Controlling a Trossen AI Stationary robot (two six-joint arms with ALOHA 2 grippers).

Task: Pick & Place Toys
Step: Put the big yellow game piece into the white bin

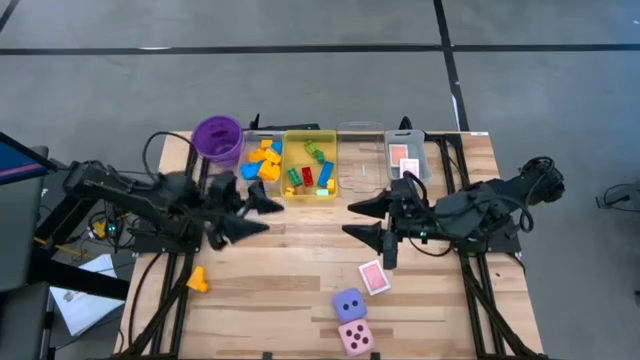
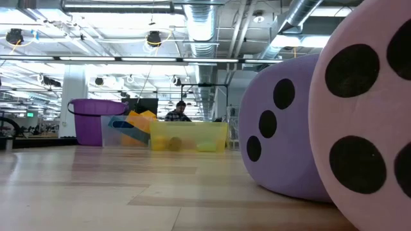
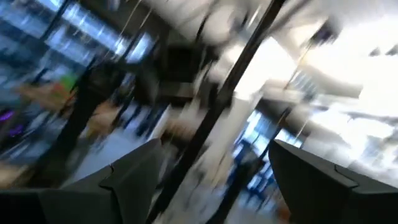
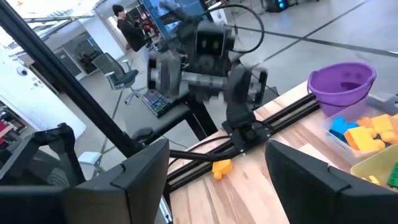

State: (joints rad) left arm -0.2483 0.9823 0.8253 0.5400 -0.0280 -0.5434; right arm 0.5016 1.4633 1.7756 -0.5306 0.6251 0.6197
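Observation:
My left gripper is open and empty above the table, near the clear tray of yellow, orange and blue bricks. My right gripper is open and empty, facing it across the table's middle. A yellow brick lies on the table at the near left; it also shows in the right wrist view. A pink-backed card lies flat near the right gripper. The purple die and the pink die stand on the table near the front edge, and loom large in the low view.
A purple cup, a yellow tray with bricks, an empty clear tray and a clear tray holding cards line the far edge. Bare wood lies between the two grippers. A person shows in the room beyond.

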